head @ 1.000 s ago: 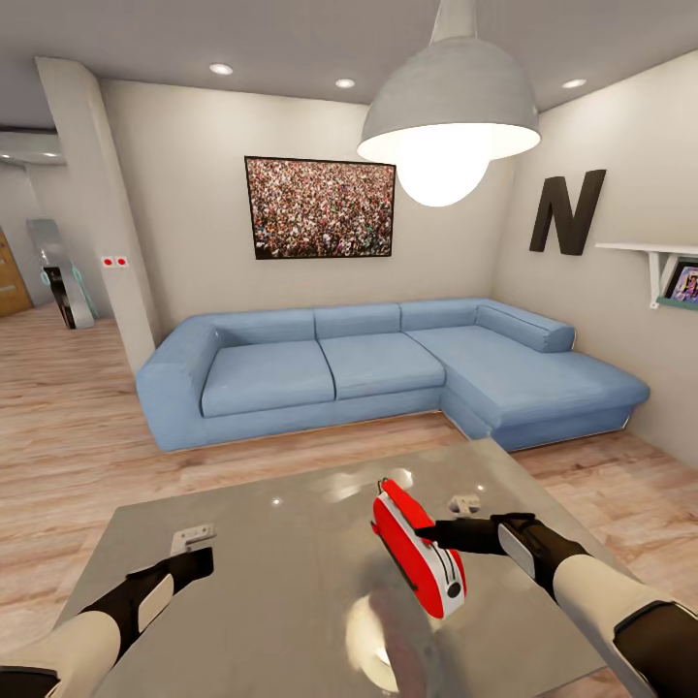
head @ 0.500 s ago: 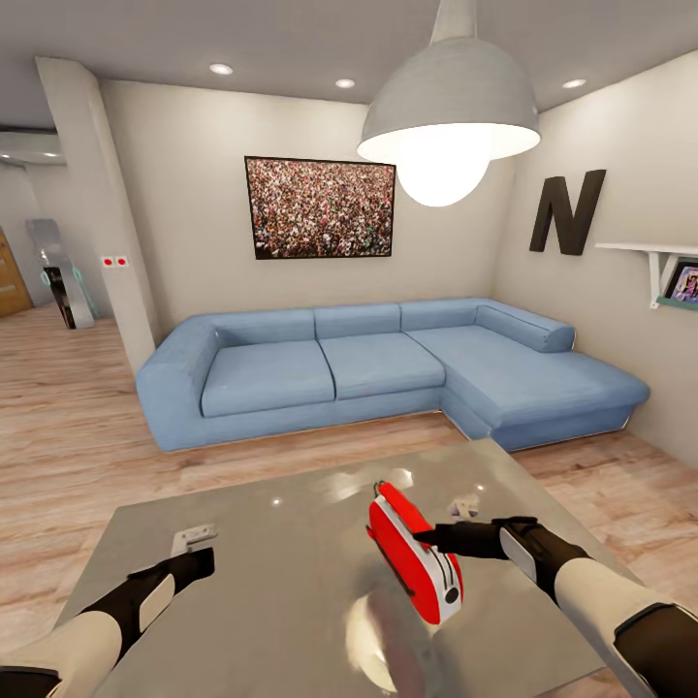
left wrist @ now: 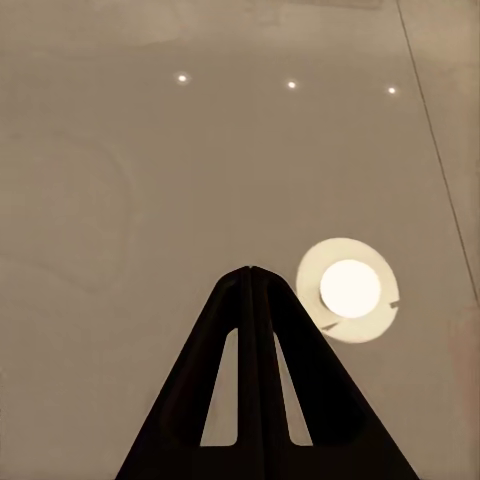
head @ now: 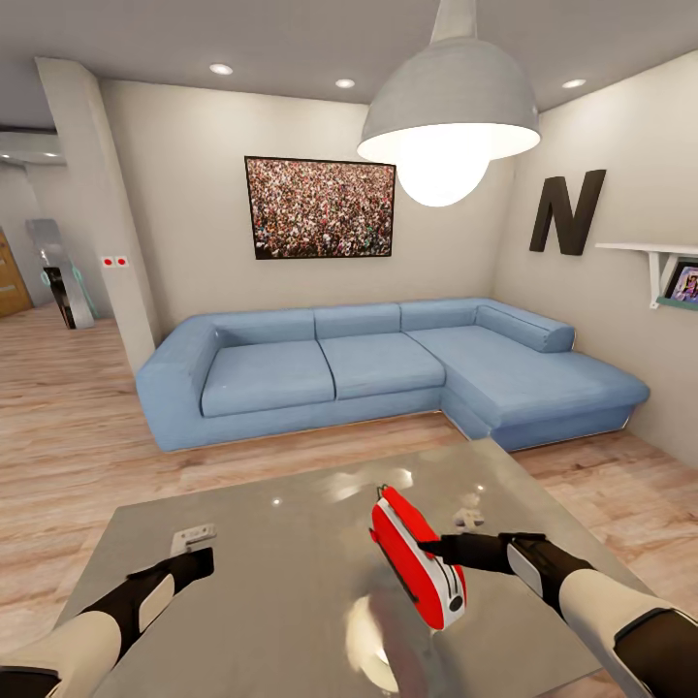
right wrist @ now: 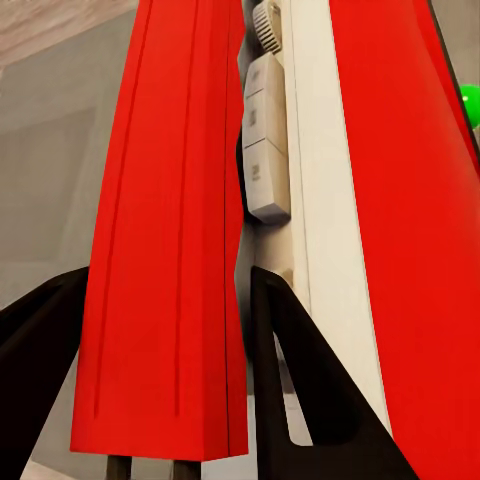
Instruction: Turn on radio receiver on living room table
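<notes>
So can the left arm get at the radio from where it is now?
Probably yes: the left end effector hovers shut over bare table, nothing between it and the radio receiver, though the right end effector already grips its handle.

Head view: high, facing the light-blue L-shaped sofa [head: 388, 368] across the glossy grey table [head: 281, 572].
Left wrist: close above the same tabletop.
Right wrist: tight on the bright red radio receiver [right wrist: 170, 230].

The radio receiver [head: 417, 555] is bright red with white sides. The table [head: 271, 572] is glossy grey. The sofa [head: 388, 368] is light blue.
</notes>
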Motion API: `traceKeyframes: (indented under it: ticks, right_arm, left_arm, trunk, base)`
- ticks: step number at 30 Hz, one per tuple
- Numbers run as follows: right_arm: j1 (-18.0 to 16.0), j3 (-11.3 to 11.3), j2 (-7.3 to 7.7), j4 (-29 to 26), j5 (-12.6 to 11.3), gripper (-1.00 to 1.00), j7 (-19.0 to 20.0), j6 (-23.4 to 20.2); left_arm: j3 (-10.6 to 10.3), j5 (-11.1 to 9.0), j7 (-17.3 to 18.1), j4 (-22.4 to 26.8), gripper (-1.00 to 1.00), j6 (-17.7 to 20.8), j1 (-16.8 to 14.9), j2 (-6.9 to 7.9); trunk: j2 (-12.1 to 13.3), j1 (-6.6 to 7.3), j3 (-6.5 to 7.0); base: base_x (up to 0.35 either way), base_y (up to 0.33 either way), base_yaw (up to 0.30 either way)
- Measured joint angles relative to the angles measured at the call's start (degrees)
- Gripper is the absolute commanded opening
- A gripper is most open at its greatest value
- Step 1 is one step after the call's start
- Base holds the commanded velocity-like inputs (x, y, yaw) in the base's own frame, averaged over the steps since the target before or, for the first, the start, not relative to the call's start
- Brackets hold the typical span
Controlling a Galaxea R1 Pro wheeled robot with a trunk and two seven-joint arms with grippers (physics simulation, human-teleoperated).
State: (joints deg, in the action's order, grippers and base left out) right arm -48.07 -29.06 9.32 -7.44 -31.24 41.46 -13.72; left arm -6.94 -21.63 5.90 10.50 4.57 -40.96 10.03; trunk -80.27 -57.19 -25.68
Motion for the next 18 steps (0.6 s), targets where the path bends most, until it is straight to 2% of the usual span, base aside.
traceKeyframes:
  ticks: [6,18]
  right_arm:
    - [0.0,-0.03,0.0,0.07,0.0,-1.0,0.01,0.08]
    - [0.01,-0.04,0.16,0.13,0.05,-1.0,-0.59,0.14]
  left_arm:
    - [0.0,0.01,-0.05,-0.02,-1.0,-0.02,0.0,-0.04]
    - [0.0,0.01,-0.1,-0.03,-1.0,-0.09,0.0,-0.26]
  trunk:
    - [0.0,0.0,0.0]
    - [-4.8,-2.63,-2.15]
  base:
    - [0.0,0.0,0.0]
    - [0.0,0.0,0.0]
